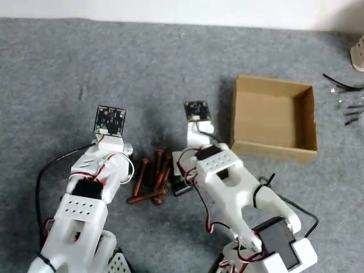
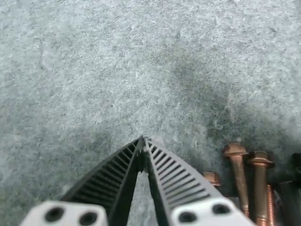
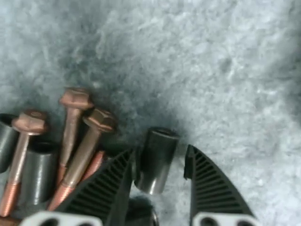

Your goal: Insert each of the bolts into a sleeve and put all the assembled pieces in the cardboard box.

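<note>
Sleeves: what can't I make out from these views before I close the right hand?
- Right wrist view: whether the right hand touches the sleeve between its open fingers is unclear; other sleeves are cut by the frame edge and overlaid by bolts.
- High view: the right arm covers the sleeves, so their count is hidden.
- Left wrist view: bolt shanks run out of frame.

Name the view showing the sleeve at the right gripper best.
Right wrist view: the sleeve lies close up inside the open right gripper. High view: a dark bit beside the arm. Left wrist view: maybe a dark edge by bolts.
</note>
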{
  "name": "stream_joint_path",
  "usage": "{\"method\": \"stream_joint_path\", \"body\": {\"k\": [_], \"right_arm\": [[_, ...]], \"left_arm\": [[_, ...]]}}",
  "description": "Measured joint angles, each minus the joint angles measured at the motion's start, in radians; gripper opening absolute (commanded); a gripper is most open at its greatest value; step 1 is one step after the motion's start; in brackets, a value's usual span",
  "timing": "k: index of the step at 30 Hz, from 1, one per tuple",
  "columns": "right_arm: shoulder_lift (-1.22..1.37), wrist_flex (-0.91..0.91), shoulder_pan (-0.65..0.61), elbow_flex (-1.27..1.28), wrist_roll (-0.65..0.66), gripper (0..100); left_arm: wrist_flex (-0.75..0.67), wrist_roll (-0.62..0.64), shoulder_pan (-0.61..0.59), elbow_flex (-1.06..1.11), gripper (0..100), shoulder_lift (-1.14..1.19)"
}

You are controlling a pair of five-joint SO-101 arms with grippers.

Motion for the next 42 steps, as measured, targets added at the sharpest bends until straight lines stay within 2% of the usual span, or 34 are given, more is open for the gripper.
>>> {"method": "stream_joint_path", "body": {"k": [13,15,17,25,31,42], "right_arm": [[0.133,0.021,0.000,-0.058,0.002,14.1],[0.133,0.025,-0.002,-0.061,0.002,9.7],[0.137,0.028,-0.002,-0.064,0.002,0.0],[0.135,0.106,-0.002,-0.080,0.106,0.5],[-0.086,0.121,-0.005,0.006,0.115,0.5],[-0.582,-0.023,0.057,0.387,0.206,0.5]], "left_arm": [[0.000,0.000,0.000,0.000,1,0.000],[0.000,0.000,0.000,0.000,1,0.000],[0.000,0.000,0.000,0.000,1,0.000],[0.000,0.000,0.000,0.000,1,0.000],[0.000,0.000,0.000,0.000,1,0.000],[0.000,0.000,0.000,0.000,1,0.000]]}}
